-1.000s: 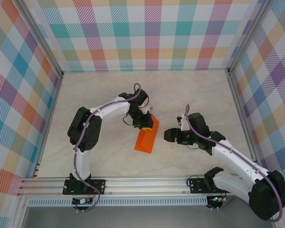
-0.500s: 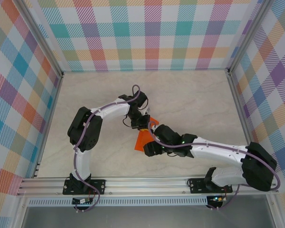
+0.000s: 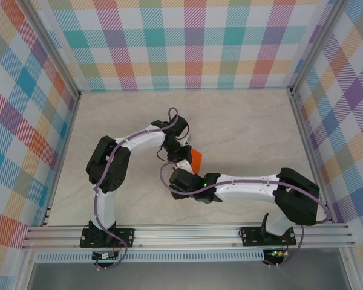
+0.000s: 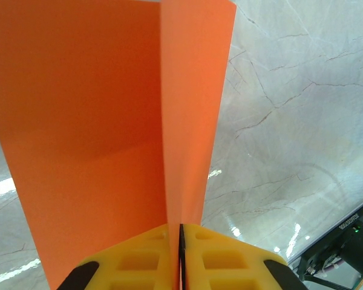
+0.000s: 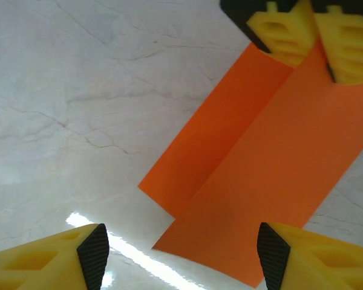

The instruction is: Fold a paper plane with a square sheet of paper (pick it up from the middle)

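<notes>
The square sheet of paper (image 4: 109, 115) is bright orange and folded along a centre crease into a narrow strip. My left gripper (image 4: 180, 228) is shut on its far end, yellow fingers pinching the fold. From above, the left gripper (image 3: 184, 158) sits mid-table with a corner of the paper (image 3: 197, 161) showing beside it. My right gripper (image 5: 183, 251) is open, its two yellow fingertips spread wide at the near end of the paper (image 5: 260, 157), which slopes up to the left gripper's fingers (image 5: 290, 36). The right wrist (image 3: 180, 179) covers the paper's near half.
The pale marble table (image 3: 242, 127) is boxed in by plaid walls and aluminium posts. A metal rail (image 3: 187, 232) runs along the near edge. The right arm's long link (image 3: 248, 187) lies across the table in front of the paper.
The right arm has swung from the right side across to the left and now sits over the near end of the paper. The left gripper has kept its hold and place.
</notes>
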Controlling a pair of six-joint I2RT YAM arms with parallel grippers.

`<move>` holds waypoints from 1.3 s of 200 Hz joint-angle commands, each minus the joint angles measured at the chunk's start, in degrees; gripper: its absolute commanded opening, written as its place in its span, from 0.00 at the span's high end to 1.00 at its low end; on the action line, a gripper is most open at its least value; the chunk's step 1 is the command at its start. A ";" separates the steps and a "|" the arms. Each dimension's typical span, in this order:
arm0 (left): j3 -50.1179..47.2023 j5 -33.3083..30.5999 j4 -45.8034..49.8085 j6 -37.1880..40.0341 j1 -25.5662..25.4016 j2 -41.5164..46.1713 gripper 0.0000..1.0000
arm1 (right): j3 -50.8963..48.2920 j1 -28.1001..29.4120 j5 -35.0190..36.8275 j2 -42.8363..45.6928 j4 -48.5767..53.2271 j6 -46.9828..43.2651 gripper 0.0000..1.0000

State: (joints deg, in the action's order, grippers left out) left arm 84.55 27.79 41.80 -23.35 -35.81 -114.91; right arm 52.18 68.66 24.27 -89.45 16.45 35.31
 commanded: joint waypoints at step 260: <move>-0.35 0.47 0.78 -0.30 0.44 1.06 0.90 | 3.92 0.24 2.35 -1.25 6.87 0.55 0.47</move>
State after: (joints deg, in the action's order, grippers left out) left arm 84.55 27.92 41.69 -23.35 -35.70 -114.91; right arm 54.35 68.64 26.55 -89.62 21.12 35.51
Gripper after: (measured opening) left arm 0.105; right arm 0.522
